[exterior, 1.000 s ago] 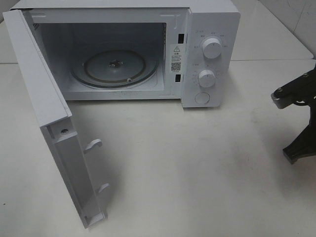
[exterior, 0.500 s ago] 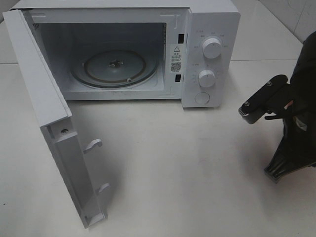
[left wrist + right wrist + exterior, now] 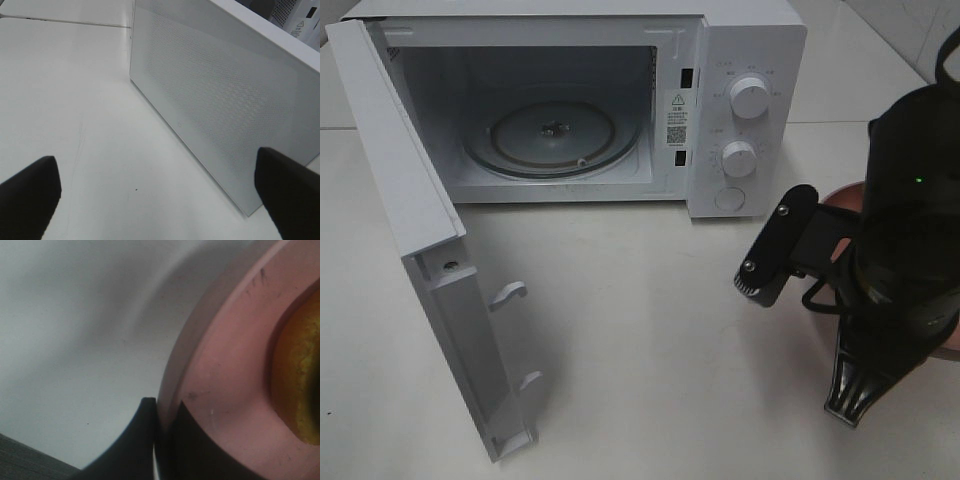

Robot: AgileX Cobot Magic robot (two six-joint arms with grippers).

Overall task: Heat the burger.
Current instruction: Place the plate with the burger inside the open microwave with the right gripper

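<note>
The burger (image 3: 300,375) shows only as a golden-brown edge on the pink plate (image 3: 225,375) in the right wrist view. My right gripper (image 3: 159,407) is shut on that plate's rim. In the high view the right arm (image 3: 900,250) covers the burger, and slivers of the pink plate (image 3: 848,197) peek out beside it, right of the microwave's front. My left gripper (image 3: 160,200) is open and empty, low over the table beside the microwave's open door.
The white microwave (image 3: 750,40) stands at the back with its door (image 3: 410,210) swung wide open to the left. Its glass turntable (image 3: 552,137) lies bare inside. Two knobs (image 3: 749,98) are on the right panel. Bare white table lies in front.
The right arm has come in from the right edge toward the middle, bringing the pink plate with it. The microwave door has not moved.
</note>
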